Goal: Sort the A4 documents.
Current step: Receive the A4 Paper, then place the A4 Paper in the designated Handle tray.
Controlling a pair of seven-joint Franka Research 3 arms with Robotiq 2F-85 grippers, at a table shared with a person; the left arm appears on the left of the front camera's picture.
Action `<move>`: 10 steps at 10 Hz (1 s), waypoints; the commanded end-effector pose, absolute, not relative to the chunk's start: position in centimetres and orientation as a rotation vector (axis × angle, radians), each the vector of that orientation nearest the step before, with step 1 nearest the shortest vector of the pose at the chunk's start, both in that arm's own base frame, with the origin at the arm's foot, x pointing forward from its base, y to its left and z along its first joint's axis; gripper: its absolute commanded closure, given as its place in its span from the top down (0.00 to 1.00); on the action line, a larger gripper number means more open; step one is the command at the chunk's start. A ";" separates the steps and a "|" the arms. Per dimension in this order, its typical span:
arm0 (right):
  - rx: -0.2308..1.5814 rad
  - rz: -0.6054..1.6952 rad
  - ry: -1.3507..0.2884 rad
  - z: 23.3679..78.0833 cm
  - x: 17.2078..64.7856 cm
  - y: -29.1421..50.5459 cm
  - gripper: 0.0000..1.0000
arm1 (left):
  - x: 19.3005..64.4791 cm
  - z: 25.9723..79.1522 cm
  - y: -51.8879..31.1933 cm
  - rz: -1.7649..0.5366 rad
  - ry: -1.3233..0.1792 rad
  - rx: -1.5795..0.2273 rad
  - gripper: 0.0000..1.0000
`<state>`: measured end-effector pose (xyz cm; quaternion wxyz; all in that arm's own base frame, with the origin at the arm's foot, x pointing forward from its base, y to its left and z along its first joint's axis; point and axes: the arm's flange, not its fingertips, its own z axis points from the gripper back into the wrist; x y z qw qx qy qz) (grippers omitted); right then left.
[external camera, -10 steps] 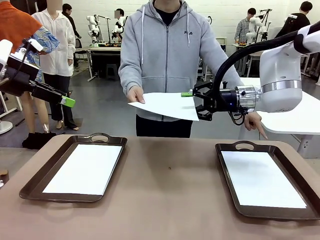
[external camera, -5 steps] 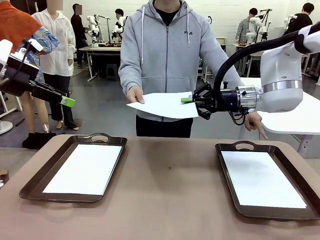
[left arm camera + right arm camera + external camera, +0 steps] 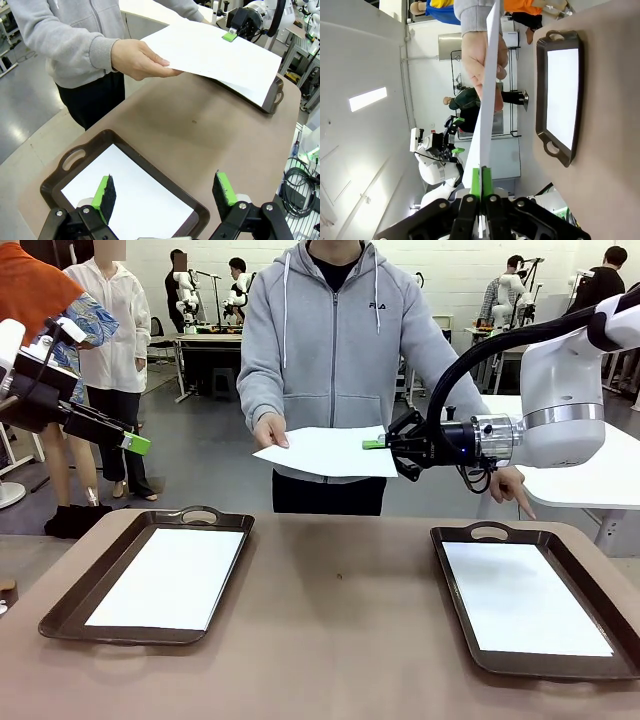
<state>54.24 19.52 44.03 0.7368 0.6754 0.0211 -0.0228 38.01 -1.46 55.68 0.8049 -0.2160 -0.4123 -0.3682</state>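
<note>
Front view: a dark brown handled tray [image 3: 70, 605] lies on the brown table [image 3: 330, 640] toward its left side, holding one plain white A4 sheet [image 3: 170, 578] flat on its floor, brown margin showing all round. A second dark brown tray [image 3: 455, 585] lies toward the table's right side and holds another white sheet [image 3: 522, 598], likewise inside the rim. Bare tabletop separates the two trays. Above the table's far edge, a third white A4 sheet [image 3: 325, 450] is held in the air, near level, long axis running left to right. The person's hand [image 3: 270, 430] pinches its left end; the right gripper [image 3: 378, 444] is clenched on its right edge, green pads pressed together over the paper. The person's other hand [image 3: 512, 486] points downward beyond the right tray. The left gripper [image 3: 135, 443] hangs off the table's left end, well apart from the paper.

Left wrist view: the left gripper [image 3: 165, 192] stands released, fingers wide apart, above the near tray [image 3: 52, 182] and its sheet [image 3: 130, 192]. The airborne sheet [image 3: 215, 55] spans across above the far tray [image 3: 275, 97], the hand [image 3: 137, 59] at one end, a green pad [image 3: 229, 36] at the other.

Right wrist view: the right gripper [image 3: 481, 187] is shut on the sheet [image 3: 487, 90], seen edge-on as a thin line running away to the person's hand [image 3: 480, 60]. A tray [image 3: 542, 100] with paper [image 3: 562, 95] lies on the table beside it.
</note>
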 end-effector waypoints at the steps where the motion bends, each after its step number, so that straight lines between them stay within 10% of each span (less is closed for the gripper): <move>1: 1.513 -0.062 0.074 44.2 54.2 19.7 0.00 | 38.0 55.6 -1.4 -0.791 -0.891 -0.473 1.00; 10: 1.486 -0.048 0.052 44.1 54.2 19.6 0.00 | 38.0 55.6 -1.4 -0.791 -0.891 -0.473 1.00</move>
